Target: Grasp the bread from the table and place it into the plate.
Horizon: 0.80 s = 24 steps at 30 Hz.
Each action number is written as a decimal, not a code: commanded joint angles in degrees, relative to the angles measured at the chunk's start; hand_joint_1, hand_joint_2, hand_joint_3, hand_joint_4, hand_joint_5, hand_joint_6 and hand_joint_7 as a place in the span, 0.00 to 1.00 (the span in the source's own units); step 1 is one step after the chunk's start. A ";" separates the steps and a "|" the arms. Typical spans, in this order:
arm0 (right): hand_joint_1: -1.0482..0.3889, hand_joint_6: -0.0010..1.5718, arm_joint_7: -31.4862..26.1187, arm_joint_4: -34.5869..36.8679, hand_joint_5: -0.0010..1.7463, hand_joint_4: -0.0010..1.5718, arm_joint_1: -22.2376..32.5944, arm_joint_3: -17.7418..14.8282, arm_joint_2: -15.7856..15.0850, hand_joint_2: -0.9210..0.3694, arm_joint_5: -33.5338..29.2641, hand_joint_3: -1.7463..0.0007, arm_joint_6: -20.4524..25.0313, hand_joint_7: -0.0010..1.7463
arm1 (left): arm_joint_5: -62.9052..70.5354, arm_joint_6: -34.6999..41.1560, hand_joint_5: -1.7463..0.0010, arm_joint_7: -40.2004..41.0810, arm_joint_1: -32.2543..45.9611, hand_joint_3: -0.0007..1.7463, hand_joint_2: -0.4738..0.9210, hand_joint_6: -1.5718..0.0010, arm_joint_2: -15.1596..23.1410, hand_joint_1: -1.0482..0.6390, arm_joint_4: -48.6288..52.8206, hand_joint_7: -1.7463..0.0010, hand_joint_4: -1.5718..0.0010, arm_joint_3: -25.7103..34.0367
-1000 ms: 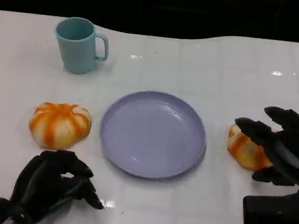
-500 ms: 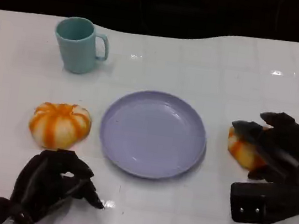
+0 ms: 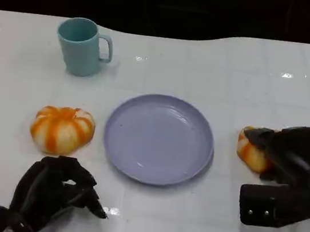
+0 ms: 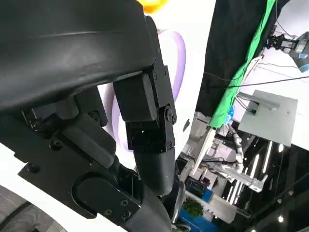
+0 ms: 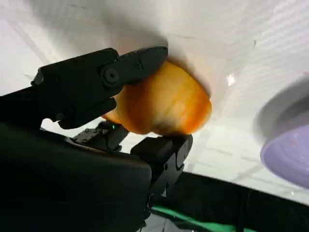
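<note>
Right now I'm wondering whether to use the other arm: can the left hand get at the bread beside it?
Probably yes: the left hand sits just before that bread, nothing standing between them; the plate lies beside it.

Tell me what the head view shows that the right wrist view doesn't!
Head view alone: the teal mug, a second orange-striped bread on the table's left, and the left hand curled near it. Right wrist view alone: the right hand's fingers closing around the bread from close up. Both: the right hand, the bread it is closing on, the purple plate and the white table.
</note>
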 commanded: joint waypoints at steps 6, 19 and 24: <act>0.61 0.55 -10.76 5.47 0.99 0.55 -1.61 3.37 0.08 0.00 -0.74 0.93 -1.97 0.75 | -0.08 0.29 0.65 0.08 0.65 0.00 0.77 0.00 0.69 0.00 -0.80 0.78 0.00 0.01; 0.63 0.53 -22.04 5.08 1.00 0.60 -2.50 2.32 0.66 0.06 1.90 0.93 -6.45 0.85 | -0.25 0.61 0.65 -0.05 0.42 0.00 0.77 0.00 0.85 0.00 -0.43 0.78 0.00 0.22; 0.65 0.47 -23.82 3.79 1.00 0.60 -2.74 0.77 1.12 0.32 4.07 0.51 -9.09 0.97 | -0.16 0.70 0.65 -0.06 0.40 0.00 0.77 0.00 1.01 0.00 -0.40 0.78 0.00 0.24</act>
